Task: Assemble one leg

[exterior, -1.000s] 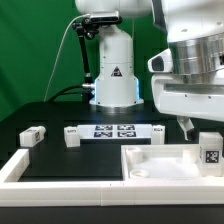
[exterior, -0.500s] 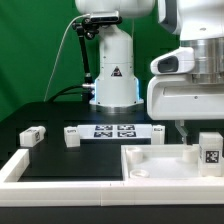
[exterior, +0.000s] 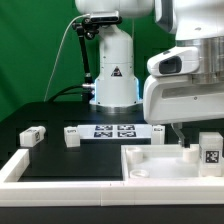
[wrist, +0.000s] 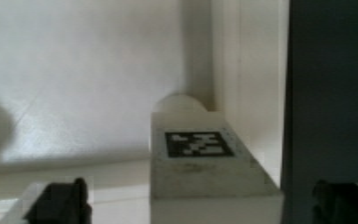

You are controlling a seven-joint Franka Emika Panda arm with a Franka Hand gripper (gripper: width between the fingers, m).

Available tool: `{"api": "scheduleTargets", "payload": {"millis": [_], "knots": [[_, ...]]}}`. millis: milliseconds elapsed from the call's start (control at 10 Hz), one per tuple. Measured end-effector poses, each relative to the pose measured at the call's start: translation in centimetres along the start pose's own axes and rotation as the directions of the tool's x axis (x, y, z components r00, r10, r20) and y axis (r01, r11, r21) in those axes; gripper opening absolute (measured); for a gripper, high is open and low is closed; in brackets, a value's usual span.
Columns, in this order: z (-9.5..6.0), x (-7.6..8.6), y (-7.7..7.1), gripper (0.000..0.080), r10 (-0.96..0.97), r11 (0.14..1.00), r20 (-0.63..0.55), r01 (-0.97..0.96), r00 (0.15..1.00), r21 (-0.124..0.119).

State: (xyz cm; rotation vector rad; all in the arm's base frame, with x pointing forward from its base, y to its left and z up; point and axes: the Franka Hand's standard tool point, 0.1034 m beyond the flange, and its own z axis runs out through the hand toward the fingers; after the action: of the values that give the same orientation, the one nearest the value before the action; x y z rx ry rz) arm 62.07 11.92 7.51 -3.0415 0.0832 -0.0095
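Gripper (wrist: 190,200) spread wide, nothing held, poised above a tagged white leg (wrist: 206,150). In the exterior view, leg (exterior: 184,152) in plain view below the wrist, standing at the right corner of the large rimmed white piece (exterior: 150,163). Other tagged blocks loose on the black table (exterior: 50,120). Judged partway: grasp not yet made, leg already inserted.

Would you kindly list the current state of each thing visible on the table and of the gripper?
Gripper: open, lowered over a leg, not touching it.
Leg below gripper, at right: upright, set in the corner of the large white piece.
Leg at far left: lying on the table, free.
Leg beside marker board: resting, free.
Marker board: flat on the table.
Large white piece: lying flat, one leg standing in its corner.
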Motion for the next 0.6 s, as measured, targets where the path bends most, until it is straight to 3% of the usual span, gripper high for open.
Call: {"api": "scheduleTargets", "payload": {"millis": [100,200,300,600], "knots": [[0.00,0.00,0.01,0.0379,0.000,1.000,0.000,0.000,1.000,0.000],[0.00,0.01,0.01,0.0379,0.000,1.000,0.000,0.000,1.000,0.000],[-0.04,0.07,0.13,0.0291,0.001,1.000,-0.002,-0.001,1.000,-0.001],[-0.09,0.04,0.09,0.0291,0.072,0.997,-0.009,-0.072,0.997,-0.001]]}}
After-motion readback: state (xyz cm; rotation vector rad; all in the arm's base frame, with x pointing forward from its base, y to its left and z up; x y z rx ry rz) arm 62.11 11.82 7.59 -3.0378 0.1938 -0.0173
